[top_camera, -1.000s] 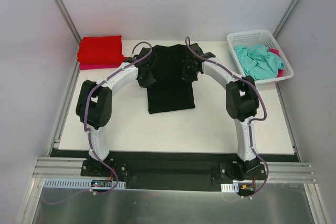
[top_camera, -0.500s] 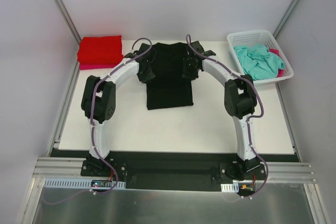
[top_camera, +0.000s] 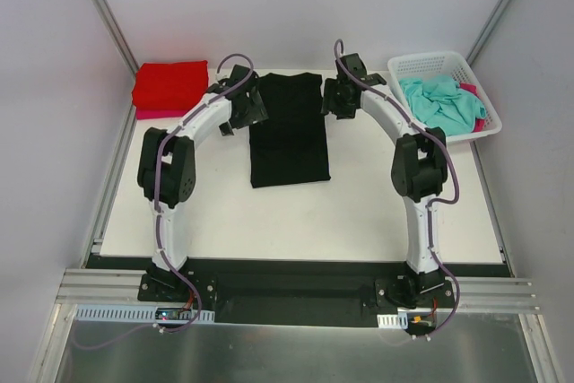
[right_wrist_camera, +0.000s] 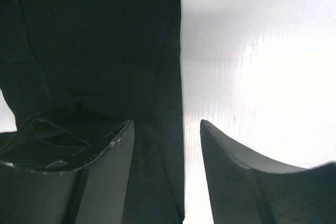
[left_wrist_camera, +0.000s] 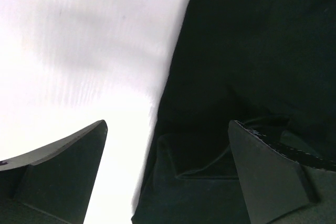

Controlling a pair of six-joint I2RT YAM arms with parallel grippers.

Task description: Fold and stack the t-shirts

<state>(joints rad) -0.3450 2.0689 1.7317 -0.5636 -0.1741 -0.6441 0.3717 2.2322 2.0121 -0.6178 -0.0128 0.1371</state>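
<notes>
Left jaws: wide apart, gripping nothing. In the left wrist view the black t-shirt's [left_wrist_camera: 252, 51] long edge runs up between them; one finger [left_wrist_camera: 63, 161] is over bare worktop [left_wrist_camera: 79, 51], the other over cloth.

Right jaws: apart, empty. They straddle the shirt's opposite edge, with the cloth on their inner side.

The black t-shirt lies flat as a narrow rectangle between the two sets of jaws. Its folds near the fingers are lost in the dark.

Outboard of the left jaws is a folded red t-shirt [top_camera: 170, 82], with only a strip of the pink t-shirt [top_camera: 161, 115] showing beneath it.

Outboard of the right jaws is a basket [top_camera: 421, 62]. The teal t-shirt [top_camera: 439, 103] in it covers most of a pink-red cloth.
</notes>
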